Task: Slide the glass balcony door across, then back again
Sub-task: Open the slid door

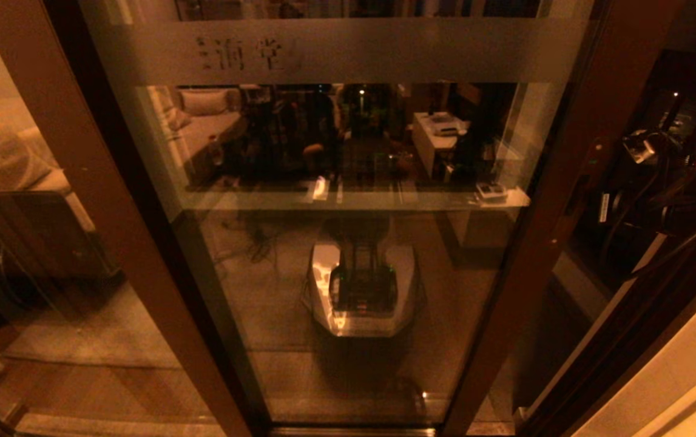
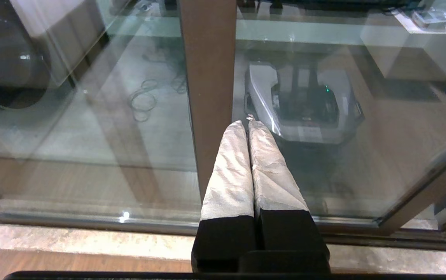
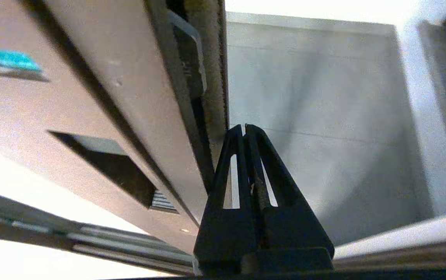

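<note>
The glass balcony door [image 1: 348,243] fills the head view, its frosted band [image 1: 348,51] near the top; its right stile [image 1: 560,200] carries the recessed handle. The right tool [image 3: 245,126] is closed, empty, its tips just beside the door's edge [image 3: 207,97]. The left tool [image 2: 248,123] is closed, parked low before a brown frame post [image 2: 207,77]; no contact shows.

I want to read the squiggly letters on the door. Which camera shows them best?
Head view: the frosted band on the glass balcony door shows faint characters. Both wrist views miss the band, showing only frame and glass.
</note>
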Tool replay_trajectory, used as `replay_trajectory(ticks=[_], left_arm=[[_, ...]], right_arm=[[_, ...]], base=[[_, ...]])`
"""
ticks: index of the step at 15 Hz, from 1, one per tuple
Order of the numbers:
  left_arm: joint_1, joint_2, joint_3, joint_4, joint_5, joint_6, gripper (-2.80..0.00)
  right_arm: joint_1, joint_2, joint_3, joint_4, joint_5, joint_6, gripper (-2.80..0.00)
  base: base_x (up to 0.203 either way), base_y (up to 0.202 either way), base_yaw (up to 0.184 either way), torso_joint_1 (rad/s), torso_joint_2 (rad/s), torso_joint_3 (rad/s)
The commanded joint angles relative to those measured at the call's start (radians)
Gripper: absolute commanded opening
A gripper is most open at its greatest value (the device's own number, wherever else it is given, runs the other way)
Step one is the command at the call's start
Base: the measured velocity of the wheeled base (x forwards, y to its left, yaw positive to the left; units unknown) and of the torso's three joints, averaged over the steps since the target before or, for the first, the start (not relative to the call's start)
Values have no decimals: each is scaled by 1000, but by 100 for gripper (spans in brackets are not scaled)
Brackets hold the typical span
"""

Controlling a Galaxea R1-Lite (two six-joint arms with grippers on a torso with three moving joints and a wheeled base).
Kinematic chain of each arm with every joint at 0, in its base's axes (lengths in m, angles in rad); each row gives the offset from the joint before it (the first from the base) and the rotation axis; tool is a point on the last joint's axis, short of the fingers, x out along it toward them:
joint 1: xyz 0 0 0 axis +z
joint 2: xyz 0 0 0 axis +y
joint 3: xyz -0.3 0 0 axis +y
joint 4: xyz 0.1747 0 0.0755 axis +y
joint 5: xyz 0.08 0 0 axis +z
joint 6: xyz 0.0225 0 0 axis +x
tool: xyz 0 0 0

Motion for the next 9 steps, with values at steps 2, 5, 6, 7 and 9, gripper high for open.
replay_trajectory(ticks=[2, 5, 6, 7, 9], left_arm=[[-1, 1, 0, 0, 1, -1, -280], [1, 0, 0, 0, 0, -1, -280], [1, 1, 0, 0, 1, -1, -280], [1, 1, 0, 0, 0, -1, -280], [1, 1, 0, 0, 1, -1, -280]], right_arm=[[15, -11, 6, -3, -4, -1, -280], [38, -20, 23, -3, -4, -1, -280], [50, -27, 30, -3, -5, -1, -280], [62, -32, 43, -4, -5, -2, -280], [84, -42, 61, -22, -8, -2, -280]], base=[[0, 0, 0, 0, 0, 0], [0, 0, 0, 0, 0, 0], [0, 0, 0, 0, 0, 0], [0, 0, 0, 0, 0, 0], [0, 0, 0, 0, 0, 0]])
